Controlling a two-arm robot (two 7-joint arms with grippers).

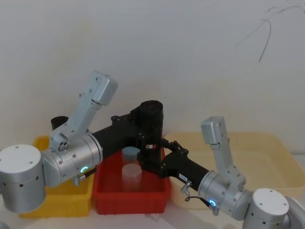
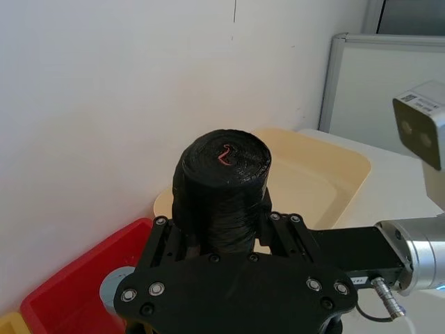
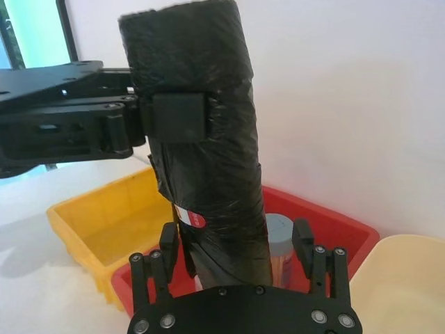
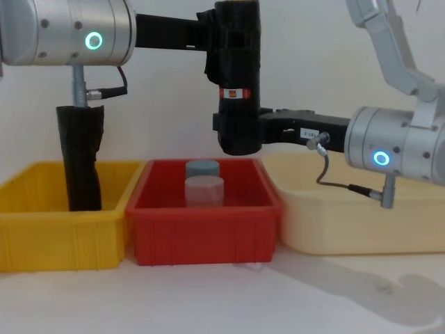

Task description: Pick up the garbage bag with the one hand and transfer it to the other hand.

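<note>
The garbage bag [image 1: 151, 124] [image 4: 238, 83], a tall black roll with a red-and-white label band, hangs upright above the red bin [image 4: 201, 229]. My left gripper [image 1: 143, 119] [image 4: 217, 42], on the green-lit wrist, is shut on the roll's upper part; one of its pads [image 3: 177, 118] presses into the plastic. My right gripper [image 1: 153, 160] [image 4: 236, 136], on the blue-lit wrist, reaches in from the right and stands open around the roll's lower part, below the label. Its fingers [image 3: 303, 240] flank the bag [image 3: 201, 160] with a small gap. The crinkled top of the bag [image 2: 222, 167] rises above the left jaws.
Two lidded jars [image 4: 204, 182] stand in the red bin under the bag. A yellow bin [image 4: 55, 229] on the left holds another black roll [image 4: 80, 160]. A cream tray [image 4: 361, 223] lies to the right. A white wall is close behind.
</note>
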